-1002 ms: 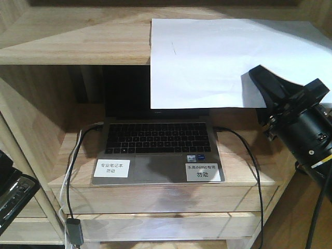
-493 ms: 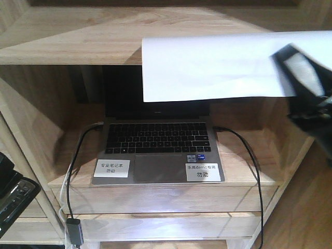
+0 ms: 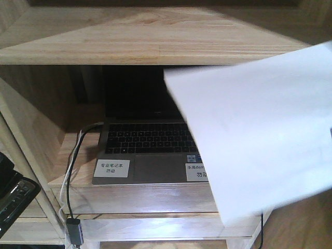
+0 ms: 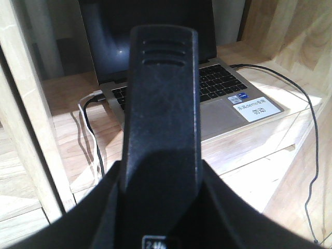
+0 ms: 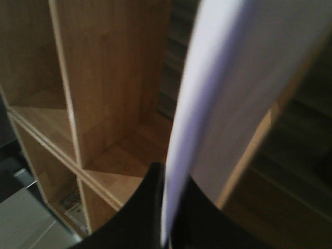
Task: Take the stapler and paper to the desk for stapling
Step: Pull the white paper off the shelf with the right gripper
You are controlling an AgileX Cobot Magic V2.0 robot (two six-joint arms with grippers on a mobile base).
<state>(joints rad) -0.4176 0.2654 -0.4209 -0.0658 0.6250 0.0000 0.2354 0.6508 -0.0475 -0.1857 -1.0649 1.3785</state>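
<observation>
Right jaws pinch the paper (image 3: 259,135) by one edge — the sheet runs straight out from them, in front of the shelf (image 3: 129,36). Left jaws grip the stapler (image 4: 161,119) — its length pointing forward.

A white label (image 3: 111,167) on the left palm rest of the laptop (image 3: 145,139), near the shelf board (image 3: 155,196) front edge, reads "专业笔记本 勿动". A second label (image 3: 195,171), partly covered by the paper (image 3: 259,129), shows "乐高dem" and "勿动".
</observation>
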